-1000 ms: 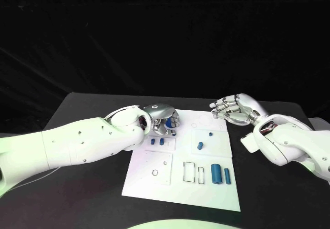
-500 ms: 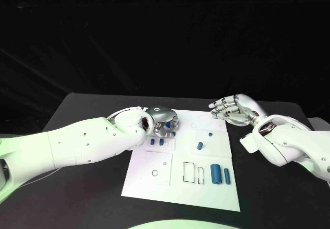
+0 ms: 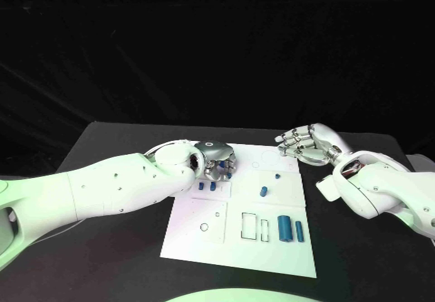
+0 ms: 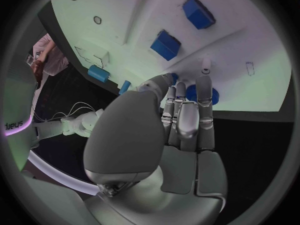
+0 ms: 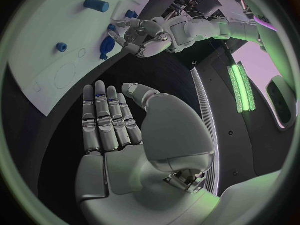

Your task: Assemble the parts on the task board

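The white task board [image 3: 237, 251] lies in the middle of the table. My left hand [image 3: 215, 162] hangs over its far left corner, fingers curled down round a blue round part [image 3: 220, 167]. In the left wrist view the fingertips [image 4: 203, 70] lie on that round part [image 4: 204, 95], and the thumb tip is at a small blue peg beside it. My right hand [image 3: 307, 144] hovers off the board's far right corner, fingers straight and apart, holding nothing [image 5: 112, 120]. The right wrist view shows my left hand [image 5: 140, 37] on the part.
Two small blue blocks [image 3: 207, 186] sit just nearer than my left hand. A blue peg [image 3: 264, 192] and a smaller one [image 3: 276, 177] stand mid-board. A thick blue cylinder [image 3: 285, 228] and a slim one [image 3: 299, 231] lie at the near right. Black table surrounds the board.
My left hand has rolled over and settled lower on the blue round part, its fingers drawing in round it. The right hand has stayed where it was.
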`<state>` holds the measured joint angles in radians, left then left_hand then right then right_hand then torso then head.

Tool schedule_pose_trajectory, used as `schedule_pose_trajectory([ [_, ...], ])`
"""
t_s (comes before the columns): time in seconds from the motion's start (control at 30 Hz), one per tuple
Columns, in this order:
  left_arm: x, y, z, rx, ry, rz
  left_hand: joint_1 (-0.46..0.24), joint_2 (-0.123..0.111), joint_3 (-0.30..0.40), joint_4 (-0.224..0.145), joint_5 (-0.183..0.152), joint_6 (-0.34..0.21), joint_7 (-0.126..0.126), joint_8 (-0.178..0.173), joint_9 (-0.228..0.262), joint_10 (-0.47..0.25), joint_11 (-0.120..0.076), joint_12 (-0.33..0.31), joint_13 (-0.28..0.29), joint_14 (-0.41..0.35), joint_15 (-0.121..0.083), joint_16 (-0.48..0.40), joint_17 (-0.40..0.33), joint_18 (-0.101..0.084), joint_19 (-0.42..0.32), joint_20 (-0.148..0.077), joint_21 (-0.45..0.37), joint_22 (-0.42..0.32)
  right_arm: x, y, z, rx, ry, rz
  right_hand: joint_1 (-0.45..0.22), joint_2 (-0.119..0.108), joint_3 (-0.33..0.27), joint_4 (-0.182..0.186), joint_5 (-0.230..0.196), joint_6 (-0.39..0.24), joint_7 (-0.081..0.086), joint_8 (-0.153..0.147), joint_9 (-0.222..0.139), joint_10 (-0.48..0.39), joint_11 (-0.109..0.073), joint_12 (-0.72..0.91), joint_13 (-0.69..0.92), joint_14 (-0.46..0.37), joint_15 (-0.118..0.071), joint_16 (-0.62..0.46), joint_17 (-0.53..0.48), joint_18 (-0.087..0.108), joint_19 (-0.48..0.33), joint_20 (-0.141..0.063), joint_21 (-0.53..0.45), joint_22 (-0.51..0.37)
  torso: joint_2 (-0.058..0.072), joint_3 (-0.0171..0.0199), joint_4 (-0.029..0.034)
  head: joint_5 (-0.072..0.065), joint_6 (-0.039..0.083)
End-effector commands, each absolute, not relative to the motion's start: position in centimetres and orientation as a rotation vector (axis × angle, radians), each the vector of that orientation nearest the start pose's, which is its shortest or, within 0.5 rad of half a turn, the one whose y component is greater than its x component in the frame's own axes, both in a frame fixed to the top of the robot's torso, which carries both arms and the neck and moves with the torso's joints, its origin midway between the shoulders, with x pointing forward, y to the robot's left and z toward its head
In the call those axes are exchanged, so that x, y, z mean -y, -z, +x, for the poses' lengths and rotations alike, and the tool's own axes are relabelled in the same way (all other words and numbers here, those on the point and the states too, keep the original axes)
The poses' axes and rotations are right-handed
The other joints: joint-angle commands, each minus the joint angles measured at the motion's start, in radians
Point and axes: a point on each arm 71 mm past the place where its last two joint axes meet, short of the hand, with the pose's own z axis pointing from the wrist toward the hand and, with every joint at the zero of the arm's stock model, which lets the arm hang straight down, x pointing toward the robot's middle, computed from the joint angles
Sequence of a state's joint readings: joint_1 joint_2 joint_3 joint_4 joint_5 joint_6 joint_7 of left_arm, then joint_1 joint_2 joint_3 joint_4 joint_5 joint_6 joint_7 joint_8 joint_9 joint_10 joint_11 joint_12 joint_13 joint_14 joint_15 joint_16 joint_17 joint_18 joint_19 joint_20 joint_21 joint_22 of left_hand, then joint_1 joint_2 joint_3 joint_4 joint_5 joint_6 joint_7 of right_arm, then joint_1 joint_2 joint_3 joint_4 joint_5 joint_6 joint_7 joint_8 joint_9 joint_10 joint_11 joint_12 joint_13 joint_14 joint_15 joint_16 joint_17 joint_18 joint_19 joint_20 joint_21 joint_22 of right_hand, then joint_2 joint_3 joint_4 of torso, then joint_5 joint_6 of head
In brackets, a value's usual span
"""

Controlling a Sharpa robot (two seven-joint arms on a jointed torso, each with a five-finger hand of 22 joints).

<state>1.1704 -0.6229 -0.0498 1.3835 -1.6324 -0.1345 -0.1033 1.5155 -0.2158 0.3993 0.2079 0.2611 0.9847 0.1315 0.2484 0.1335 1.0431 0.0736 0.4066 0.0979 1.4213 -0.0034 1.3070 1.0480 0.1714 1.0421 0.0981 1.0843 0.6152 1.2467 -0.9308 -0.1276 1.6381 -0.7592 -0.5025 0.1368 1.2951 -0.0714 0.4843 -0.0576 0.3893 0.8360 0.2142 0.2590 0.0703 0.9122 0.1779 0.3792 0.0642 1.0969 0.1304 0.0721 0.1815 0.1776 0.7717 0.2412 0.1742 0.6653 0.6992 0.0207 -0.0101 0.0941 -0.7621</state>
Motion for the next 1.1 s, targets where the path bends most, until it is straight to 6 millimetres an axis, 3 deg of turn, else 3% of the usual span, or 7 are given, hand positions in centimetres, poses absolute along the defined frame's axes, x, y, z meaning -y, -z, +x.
schedule_pose_trajectory([
  [0.03,-11.92,22.12,49.26,-1.808,0.605,0.465,0.004,0.006,0.009,-0.002,0.0,0.008,0.0,-0.006,-0.001,0.01,-0.001,-0.005,-0.002,0.007,0.003,0.005,0.002,0.003,0.006,-0.001,0.006,0.004,21.53,17.65,46.2,-1.592,-1.071,0.414,-0.002,-0.005,0.006,0.0,0.003,-0.008,0.027,0.007,-0.001,-0.007,0.0,0.004,-0.001,-0.004,0.005,-0.006,-0.001,0.003,0.0,0.008,-0.004,-0.002,0.0,-0.0006,-0.0001,0.001,-0.001],
  [1.1,-11.64,22.72,49.56,-1.863,0.585,0.475,-0.003,0.016,0.023,-0.011,0.0,0.031,0.005,-0.03,-0.012,0.038,0.001,-0.042,-0.015,0.015,0.004,0.022,0.016,-0.004,0.024,0.0,0.045,0.055,21.39,17.68,46.14,-1.598,-1.075,0.413,-0.001,-0.003,0.007,0.0,0.003,-0.006,0.027,0.01,0.0,-0.006,0.0,0.007,-0.001,-0.003,0.005,-0.005,-0.002,0.004,0.002,0.008,-0.006,-0.005,-0.001,0.0002,-0.0004,-0.001,-0.009],
])
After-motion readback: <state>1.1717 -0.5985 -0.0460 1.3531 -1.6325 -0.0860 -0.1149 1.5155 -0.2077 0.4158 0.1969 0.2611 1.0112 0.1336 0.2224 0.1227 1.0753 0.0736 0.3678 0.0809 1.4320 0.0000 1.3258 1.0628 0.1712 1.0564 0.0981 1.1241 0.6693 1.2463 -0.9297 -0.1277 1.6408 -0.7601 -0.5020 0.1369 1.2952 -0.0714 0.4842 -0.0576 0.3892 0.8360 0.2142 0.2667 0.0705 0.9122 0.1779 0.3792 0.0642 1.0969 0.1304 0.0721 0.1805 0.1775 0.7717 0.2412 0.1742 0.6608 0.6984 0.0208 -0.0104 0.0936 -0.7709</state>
